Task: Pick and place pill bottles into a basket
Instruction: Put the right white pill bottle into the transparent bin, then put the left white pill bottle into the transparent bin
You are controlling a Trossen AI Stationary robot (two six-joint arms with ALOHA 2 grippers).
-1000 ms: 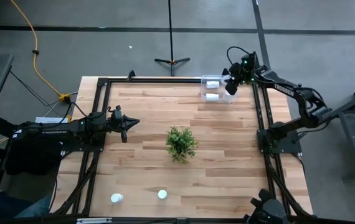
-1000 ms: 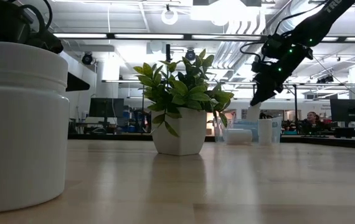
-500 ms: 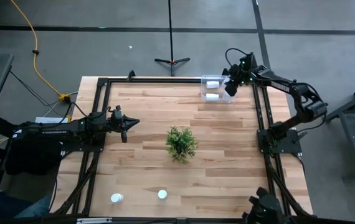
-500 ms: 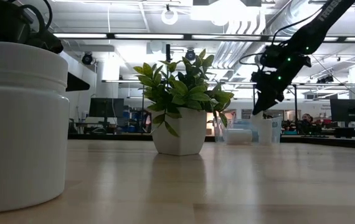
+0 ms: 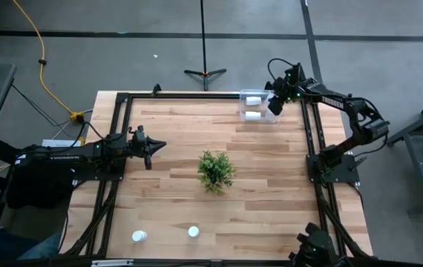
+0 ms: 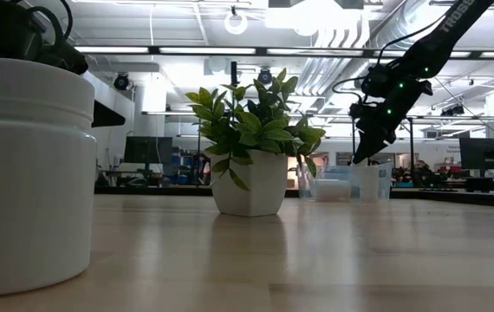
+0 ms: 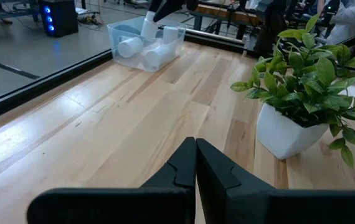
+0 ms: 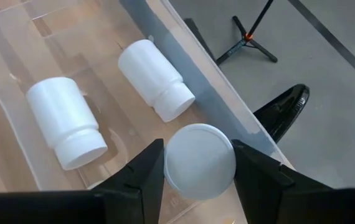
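Lowered right tool [image 8: 199, 163] — gripping pill bottle [image 8: 200, 160] — over basket [image 8: 184, 56].

We see two dark jointed arms on black frames, left arm [image 5: 70, 154] matte black with white lettering on its link, right arm [image 5: 345, 111] with white lettering and loose black cables, small green lights near its wrist, flat angular black fingers [image 7: 177, 171].
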